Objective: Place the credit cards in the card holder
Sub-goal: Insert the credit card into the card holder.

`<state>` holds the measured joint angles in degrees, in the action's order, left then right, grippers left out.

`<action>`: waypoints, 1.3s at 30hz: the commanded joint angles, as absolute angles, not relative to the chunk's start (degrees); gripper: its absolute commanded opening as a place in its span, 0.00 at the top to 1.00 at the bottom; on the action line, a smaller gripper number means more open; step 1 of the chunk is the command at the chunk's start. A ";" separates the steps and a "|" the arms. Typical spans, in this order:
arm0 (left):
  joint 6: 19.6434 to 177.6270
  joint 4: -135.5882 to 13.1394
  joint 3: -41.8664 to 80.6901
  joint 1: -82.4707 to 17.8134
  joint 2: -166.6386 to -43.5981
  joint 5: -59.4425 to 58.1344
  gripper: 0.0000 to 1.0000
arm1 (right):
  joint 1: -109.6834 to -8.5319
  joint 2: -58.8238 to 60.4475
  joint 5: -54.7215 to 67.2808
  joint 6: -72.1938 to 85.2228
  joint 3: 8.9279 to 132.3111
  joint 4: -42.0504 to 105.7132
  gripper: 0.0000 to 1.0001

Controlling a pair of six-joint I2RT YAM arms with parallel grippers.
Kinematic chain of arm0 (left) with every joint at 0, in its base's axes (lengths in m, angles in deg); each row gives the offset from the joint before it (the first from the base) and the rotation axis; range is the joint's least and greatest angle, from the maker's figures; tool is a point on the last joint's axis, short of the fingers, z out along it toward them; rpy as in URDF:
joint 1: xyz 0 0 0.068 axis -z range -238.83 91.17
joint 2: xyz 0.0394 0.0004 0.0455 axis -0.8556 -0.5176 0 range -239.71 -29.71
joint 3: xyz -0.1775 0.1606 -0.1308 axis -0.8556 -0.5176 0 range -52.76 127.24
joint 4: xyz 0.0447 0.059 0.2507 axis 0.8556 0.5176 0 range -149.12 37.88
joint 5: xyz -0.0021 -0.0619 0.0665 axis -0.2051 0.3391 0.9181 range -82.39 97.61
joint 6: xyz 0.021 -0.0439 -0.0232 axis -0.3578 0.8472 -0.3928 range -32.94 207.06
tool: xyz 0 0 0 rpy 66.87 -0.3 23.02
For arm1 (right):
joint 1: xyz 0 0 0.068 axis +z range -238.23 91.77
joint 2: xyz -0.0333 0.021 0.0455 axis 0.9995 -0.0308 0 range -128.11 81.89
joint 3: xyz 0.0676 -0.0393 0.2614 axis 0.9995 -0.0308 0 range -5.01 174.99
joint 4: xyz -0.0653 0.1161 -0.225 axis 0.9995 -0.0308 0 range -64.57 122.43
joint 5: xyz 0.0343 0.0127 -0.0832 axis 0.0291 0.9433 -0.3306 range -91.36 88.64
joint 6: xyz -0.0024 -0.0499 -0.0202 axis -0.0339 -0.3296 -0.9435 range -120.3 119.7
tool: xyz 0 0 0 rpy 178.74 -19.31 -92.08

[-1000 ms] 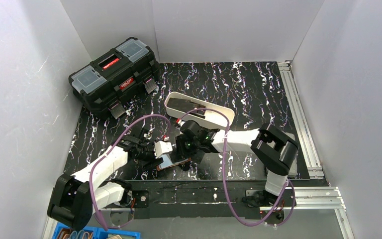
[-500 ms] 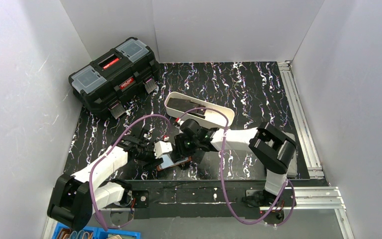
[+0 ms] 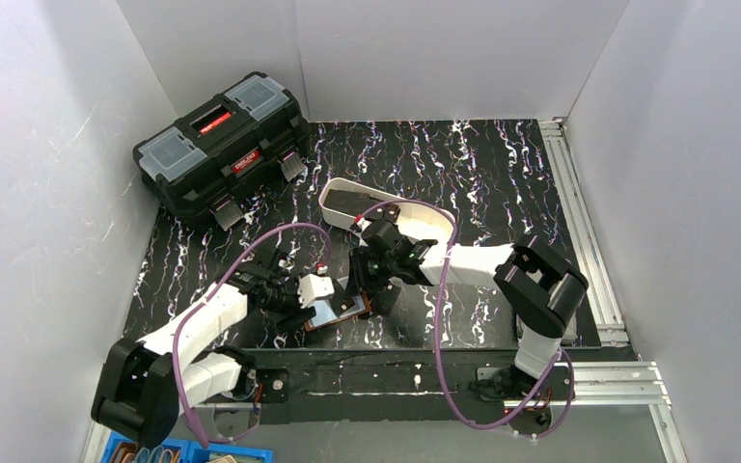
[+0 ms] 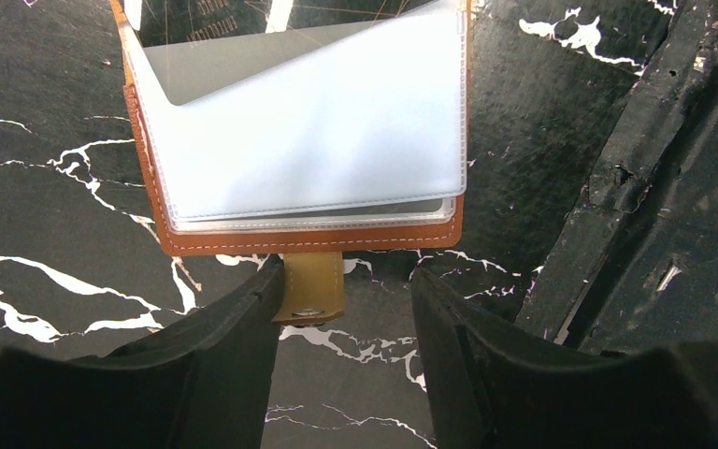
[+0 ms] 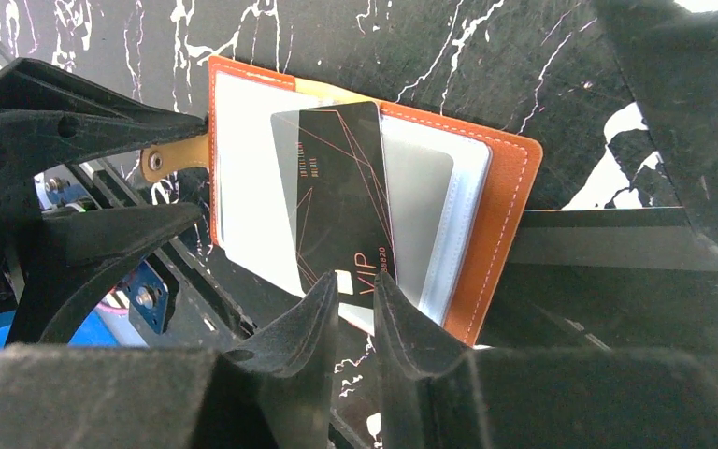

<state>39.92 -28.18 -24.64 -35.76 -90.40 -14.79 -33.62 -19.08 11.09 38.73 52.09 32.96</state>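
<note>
Since the earlier frame the right arm's wrist has drawn back toward 12 o'clock, nearer the white tray [image 3: 336, 210], and its elbow has shifted toward 3 o'clock. The left arm and the card holder [image 3: 333, 311] keep their places. Top view: the brown leather card holder lies open on the black marbled worktop [image 3: 482, 174], close to the 6 o'clock edge. It sits at 6 o'clock of the tray and well apart from the black toolbox [image 3: 222, 149] in the 10 o'clock corner. The left end effector [image 3: 311, 304] meets the holder from 9 o'clock, and the right end effector [image 3: 359, 294] leans down on it from 1 o'clock. Left wrist view: the left end effector [image 4: 346, 276] stands about half open, its fingers astride the snap tab [image 4: 308, 285]. The tab lies against the 9 o'clock finger and clear of the other. The holder's stitched border [image 4: 308, 238] and clear sleeves lie at 12 o'clock, just beyond the fingertips. Right wrist view: a black credit card [image 5: 337, 196] marked VIP lies slanted over the clear sleeves of the holder [image 5: 505, 187]. Its VIP end points to 6 o'clock. Whether the card sits inside a sleeve or on top cannot be told. The right end effector [image 5: 355, 279] shows a narrow gap, with its fingertips in front of the card's near corners. The card is wider than the gap and is not pinched between them; contact cannot be judged. At 9 o'clock the left end effector [image 5: 196, 164] brackets the tab.
</note>
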 commanded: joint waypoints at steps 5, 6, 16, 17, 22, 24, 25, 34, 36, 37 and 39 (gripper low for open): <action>39.66 -26.73 -23.35 -35.48 -89.39 -15.38 0.49 | -33.22 -20.67 12.85 39.42 50.30 35.22 0.73; 39.60 -26.77 -23.42 -35.52 -89.39 -15.32 0.49 | -33.22 -20.75 12.86 39.42 50.09 35.29 0.72; 39.53 -26.77 -23.40 -35.52 -89.54 -15.40 0.49 | -32.43 -20.88 14.37 39.73 49.65 36.56 0.71; 39.47 -26.78 -23.32 -35.50 -89.63 -15.46 0.49 | -32.12 -21.04 14.68 39.82 49.76 36.78 0.71; 39.59 -27.19 -23.39 -35.45 -89.94 -15.72 0.49 | -30.49 -21.40 14.88 40.54 50.64 36.66 0.72; 39.56 -27.47 -23.55 -35.41 -89.98 -15.82 0.49 | -30.25 -21.30 14.92 40.75 50.53 36.64 0.72; 39.54 -27.56 -23.57 -35.35 -90.05 -15.90 0.49 | -30.23 -21.36 14.92 40.70 50.70 36.52 0.72; 39.52 -28.54 -23.58 -35.19 -90.54 -15.81 0.49 | -29.70 -23.66 17.12 39.67 54.82 35.17 0.74; 39.56 -28.59 -23.58 -35.17 -90.53 -15.78 0.49 | -29.70 -23.59 16.89 39.23 55.43 34.56 0.73; 39.57 -28.54 -23.62 -35.18 -90.36 -15.65 0.49 | -29.94 -23.18 16.00 38.84 55.46 33.90 0.72; 39.40 -28.38 -23.81 -35.16 -90.07 -15.44 0.49 | -31.13 -22.28 15.31 38.35 54.76 33.62 0.70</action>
<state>39.94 -28.95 -24.64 -35.47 -90.42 -14.65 -30.19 -23.49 15.96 39.93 53.29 35.04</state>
